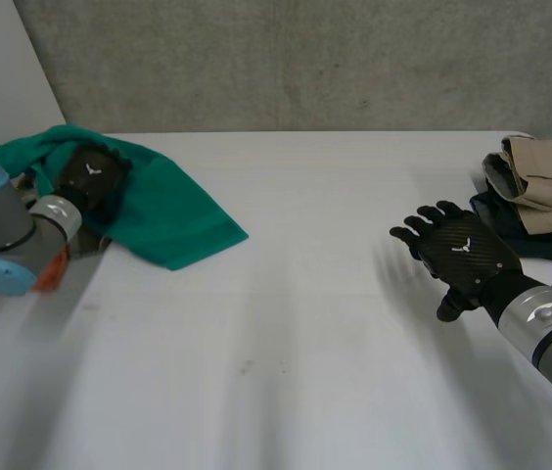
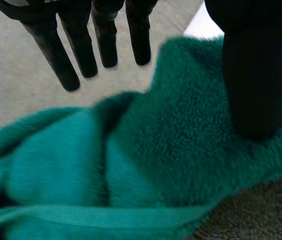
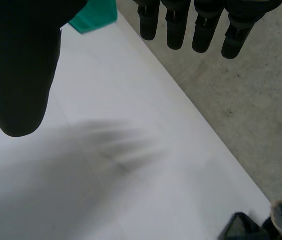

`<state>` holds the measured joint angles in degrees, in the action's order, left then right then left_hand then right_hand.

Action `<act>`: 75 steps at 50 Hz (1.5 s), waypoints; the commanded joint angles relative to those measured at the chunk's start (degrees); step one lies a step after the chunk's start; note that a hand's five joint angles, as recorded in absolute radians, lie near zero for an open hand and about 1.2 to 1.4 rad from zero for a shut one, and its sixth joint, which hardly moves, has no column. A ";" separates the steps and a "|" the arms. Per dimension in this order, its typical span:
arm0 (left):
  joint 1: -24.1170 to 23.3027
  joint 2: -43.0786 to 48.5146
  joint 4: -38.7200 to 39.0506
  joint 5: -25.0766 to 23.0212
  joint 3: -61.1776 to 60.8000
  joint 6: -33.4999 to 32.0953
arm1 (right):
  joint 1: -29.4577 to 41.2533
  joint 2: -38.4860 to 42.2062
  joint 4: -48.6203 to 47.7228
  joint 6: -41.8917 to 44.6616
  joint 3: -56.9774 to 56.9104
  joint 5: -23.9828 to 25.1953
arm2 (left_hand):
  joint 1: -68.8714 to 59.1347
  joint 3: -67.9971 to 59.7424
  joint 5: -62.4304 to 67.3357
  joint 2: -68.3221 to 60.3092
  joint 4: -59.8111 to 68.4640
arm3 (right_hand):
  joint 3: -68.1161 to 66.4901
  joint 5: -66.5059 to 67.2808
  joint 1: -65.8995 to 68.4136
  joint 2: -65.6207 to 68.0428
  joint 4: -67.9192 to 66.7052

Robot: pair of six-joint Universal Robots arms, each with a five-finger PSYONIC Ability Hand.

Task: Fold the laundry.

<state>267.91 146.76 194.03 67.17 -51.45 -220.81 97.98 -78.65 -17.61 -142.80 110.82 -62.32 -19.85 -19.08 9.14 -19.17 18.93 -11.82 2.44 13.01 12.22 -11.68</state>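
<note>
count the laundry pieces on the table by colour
green towel: 1
beige garment: 1
dark blue garment: 1
orange cloth: 1
grey-brown towel: 1
total: at least 5

I see a white table [image 1: 296, 294] spread across most of the head view, its top plain and matte, with a couple of faint dark specks [image 1: 247, 368] near the middle. Behind its far edge stands a rough grey concrete wall [image 1: 335, 59]. At the far left corner I see a smooth pale panel [image 1: 2, 69], its edge slanting across the wall.
</note>
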 commanded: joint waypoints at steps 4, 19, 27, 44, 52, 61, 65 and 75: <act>-1.59 1.70 0.65 0.16 2.06 -0.06 | -0.16 -0.19 -0.58 -0.38 0.36 -0.61 | -60.15 -60.92 60.86 -60.83 61.07 | 1.82 -2.44 -3.01 -2.22 1.68; -20.30 -29.15 9.97 5.17 -22.90 14.35 | -0.25 -1.51 -0.50 -0.73 -0.08 -3.68 | -60.15 -60.92 60.86 -60.83 61.07 | 1.82 -2.44 -3.01 -2.22 1.68; -37.19 -27.41 10.14 6.39 -26.07 20.06 | -0.25 -1.86 -0.32 -0.82 0.01 -6.93 | -60.15 -60.92 60.86 -60.83 61.07 | 1.82 -2.44 -3.01 -2.22 1.68; -33.96 -31.17 4.79 10.79 -29.23 31.23 | -0.07 -2.04 2.84 -4.59 -2.18 -8.96 | 7.96 7.18 -7.25 7.27 -7.03 | 1.82 -2.44 -3.01 -2.22 1.68; -25.86 -40.67 -0.14 10.97 -38.54 30.44 | 0.28 -4.23 27.69 -13.73 -12.90 -9.66 | 4.93 4.15 -4.22 4.25 -4.01 | 1.82 -2.44 -3.01 -2.22 1.68; -21.73 -33.31 -0.05 10.09 -40.84 20.18 | 1.24 -3.88 35.63 -13.74 -13.44 -9.75 | -2.97 -3.75 3.69 -3.66 3.90 | 1.82 -2.44 -3.01 -2.22 1.68; -19.10 -25.41 -0.40 10.18 -37.86 10.34 | 5.90 -1.52 29.75 -11.11 -9.41 -10.19 | -6.34 -7.12 7.05 -7.03 7.27 | 1.82 -2.44 -3.01 -2.22 1.68; -18.39 -16.07 -0.49 10.44 -31.09 3.54 | 10.92 7.70 13.32 -7.15 -5.70 -19.84 | -35.50 -36.28 36.21 -36.19 36.43 | -2.73 2.11 1.54 2.33 -2.87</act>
<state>249.48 127.36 193.55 77.41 -85.75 -215.85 107.59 -76.38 3.24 -151.57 104.43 -76.51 -34.22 -33.01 22.99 -32.99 33.11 -11.82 2.44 13.01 12.22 -11.68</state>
